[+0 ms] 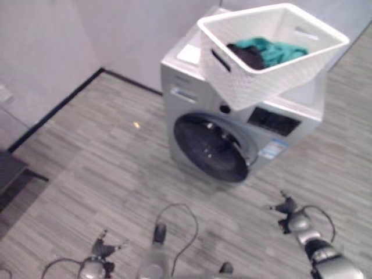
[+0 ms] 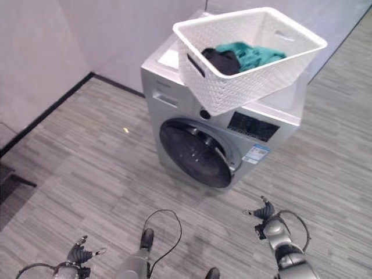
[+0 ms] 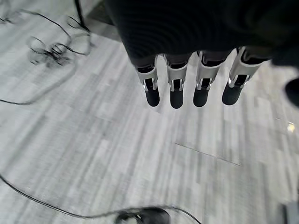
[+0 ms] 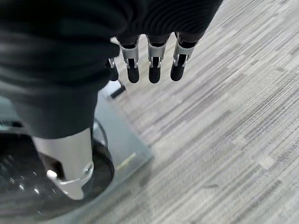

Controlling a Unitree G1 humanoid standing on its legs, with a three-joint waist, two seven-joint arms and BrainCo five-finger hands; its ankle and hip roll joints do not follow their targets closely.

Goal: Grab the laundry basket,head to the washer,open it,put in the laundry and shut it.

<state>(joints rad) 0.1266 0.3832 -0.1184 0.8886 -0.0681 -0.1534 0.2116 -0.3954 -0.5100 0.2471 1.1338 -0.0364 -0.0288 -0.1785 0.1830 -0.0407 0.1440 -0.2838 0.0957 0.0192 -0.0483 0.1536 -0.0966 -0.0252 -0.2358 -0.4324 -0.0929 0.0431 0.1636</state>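
A white rectangular plastic laundry basket (image 1: 273, 49) with a woven-look textured wall and slot handles sits tilted atop a silver front-loading washing machine (image 1: 192, 96), overhanging its front edge, at about one o'clock in the head views. Inside the basket lies a crumpled teal cloth (image 1: 278, 50) touching a black garment (image 1: 249, 56) at its nine o'clock. The washer's round dark glass door (image 1: 210, 146) stands partly open from the front panel; above it, toward two o'clock, runs a dark glossy control panel (image 1: 273, 121), with a small blue-and-white sticker (image 1: 271, 149) just below, its print too small to read. The machine stands on a grey wood-grain plank floor (image 1: 104, 168) near a pale wall with a black baseboard (image 1: 55, 110).

The robot's left hand (image 3: 187, 84) hangs low at seven o'clock, well apart from the washer, its silver dark-tipped fingers (image 3: 176, 91) straight and relaxed, holding nothing above the floor. The right hand (image 4: 149, 60) hangs at five o'clock, near the washer's front corner, fingers (image 4: 154, 65) likewise extended and empty, touching nothing.
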